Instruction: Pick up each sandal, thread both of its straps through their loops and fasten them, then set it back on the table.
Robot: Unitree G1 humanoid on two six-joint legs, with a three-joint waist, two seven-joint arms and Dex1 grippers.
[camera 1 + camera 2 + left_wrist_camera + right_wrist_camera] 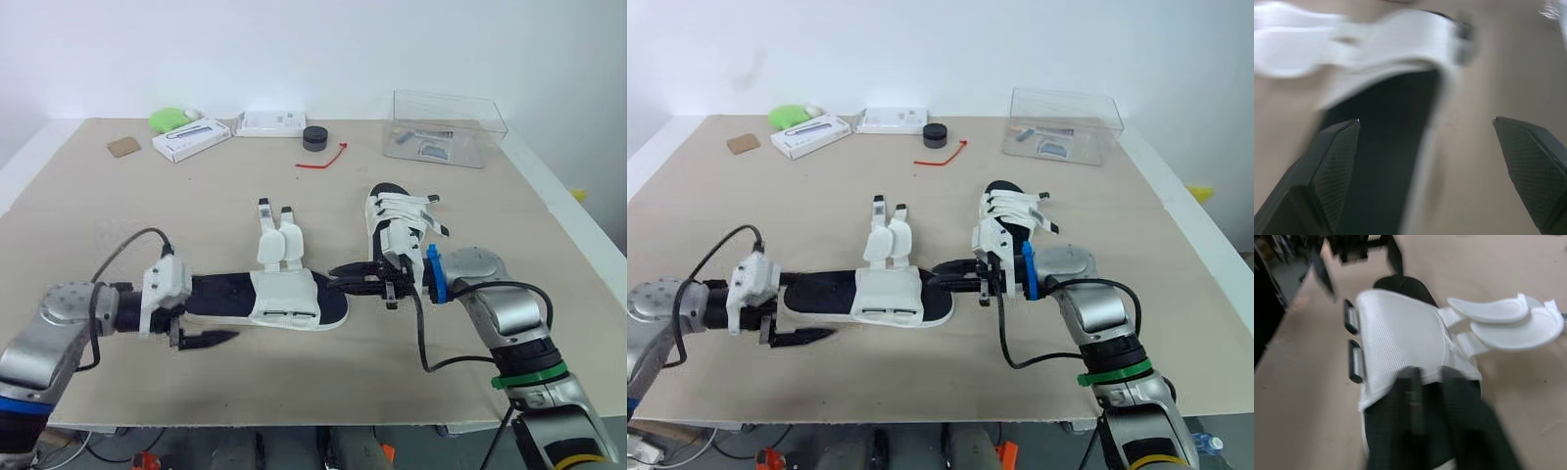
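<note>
sitting on a tan table (118,255) by a white wall (313,49): two sandals, two grippers. open sandal (284,294) lies between them, heel at the left gripper (1425,127), whose fingers are spread. right gripper (338,282) is above its toe. second sandal (397,220) lies just beyond the right gripper.

R gripper (953,275) above open-strap sandal (890,294) toe, L gripper (794,315) at heel, 2nd sandal (1004,220) beside.
</note>
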